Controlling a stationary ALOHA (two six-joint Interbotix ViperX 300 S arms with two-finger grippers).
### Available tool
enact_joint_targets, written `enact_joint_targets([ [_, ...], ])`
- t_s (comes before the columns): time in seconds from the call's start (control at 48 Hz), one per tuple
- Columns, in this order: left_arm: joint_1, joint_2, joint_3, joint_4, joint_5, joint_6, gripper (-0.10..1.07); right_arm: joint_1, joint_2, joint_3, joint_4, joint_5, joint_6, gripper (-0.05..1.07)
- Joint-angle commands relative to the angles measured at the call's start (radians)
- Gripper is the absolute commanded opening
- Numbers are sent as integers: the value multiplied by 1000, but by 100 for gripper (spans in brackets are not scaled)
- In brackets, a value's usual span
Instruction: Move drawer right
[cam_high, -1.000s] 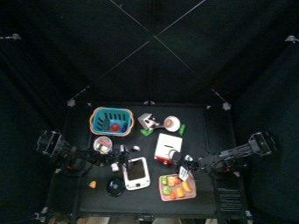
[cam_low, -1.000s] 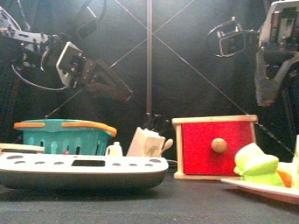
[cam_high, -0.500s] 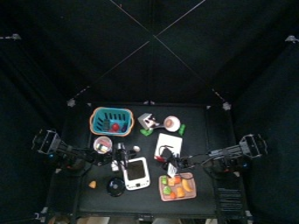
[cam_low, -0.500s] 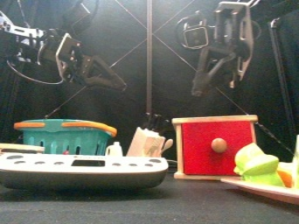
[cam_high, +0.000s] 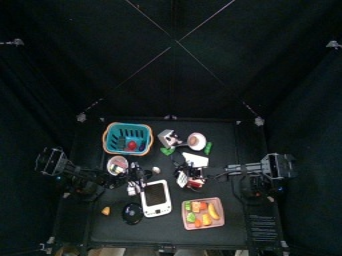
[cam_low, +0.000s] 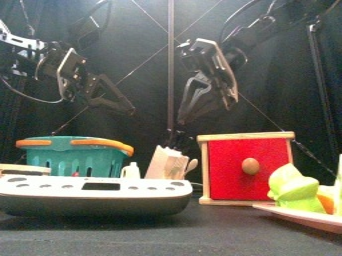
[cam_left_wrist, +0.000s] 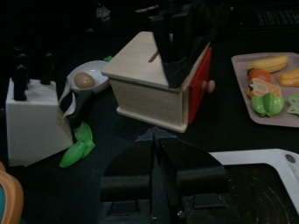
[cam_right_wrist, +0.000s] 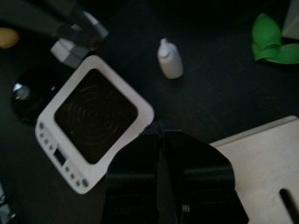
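The drawer is a small white box with a red front and a wooden knob. It stands right of the table's middle. In the left wrist view it lies ahead of my left gripper, which is shut, empty and well short of it. My right gripper hangs above and just left of the drawer, apart from it; it also shows over the box in the left wrist view. In its own view the right gripper looks shut, with the drawer's white top beside it.
A teal basket stands at the back left. A white flat device lies at the front. A pink tray of toy food sits at the front right. A white block and a small bottle stand near the drawer.
My right arm has swung in from the right toward the drawer's left top. My left arm has shifted slightly away from the middle.
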Motion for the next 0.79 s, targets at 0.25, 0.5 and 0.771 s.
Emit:
enact_joint_targets([
  [0.25,-6,-11,-9,0,-2,0,45,18,52,-126,-43,241,-2,41],
  [0.5,-6,-11,-6,0,-2,0,45,28,63,-114,-46,345,-5,41],
  [0.771,-6,-11,-6,0,-2,0,45,26,52,-69,-40,368,-5,41],
])
